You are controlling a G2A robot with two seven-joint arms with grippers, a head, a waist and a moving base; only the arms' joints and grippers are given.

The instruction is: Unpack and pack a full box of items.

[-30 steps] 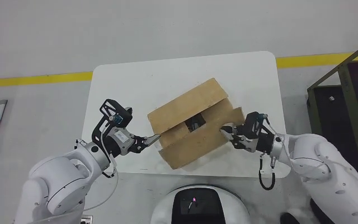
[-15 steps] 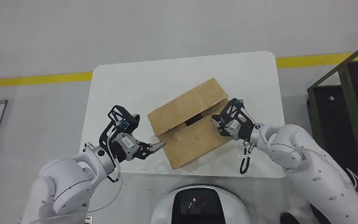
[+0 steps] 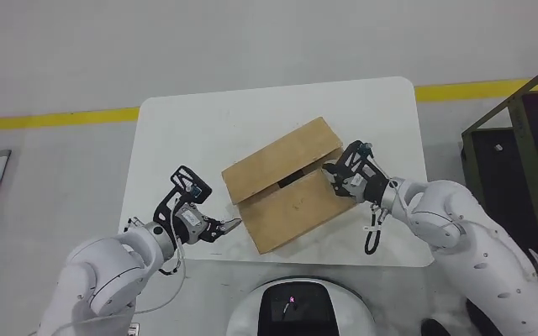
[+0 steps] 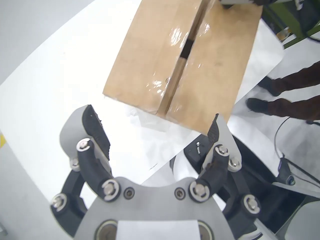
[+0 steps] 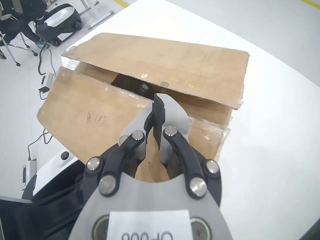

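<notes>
A brown cardboard box sits askew in the middle of the white table. Its two long top flaps lie nearly flat, and a narrow dark slot at the seam shows something dark inside. My left gripper is open just off the box's near-left corner, apart from it; the left wrist view shows the box beyond the spread fingers of that gripper. My right gripper is shut over the near flap at the box's right end, and in the right wrist view its tip is at the seam.
A dark green rack stands off the table's right side. White tabletop lies bare behind the box and to its left. The box's near corner sits close to the table's front edge.
The right gripper came in from the box's right side onto the near flap, which now lies flatter, narrowing the opening. The left gripper came down just off the box's left end.
</notes>
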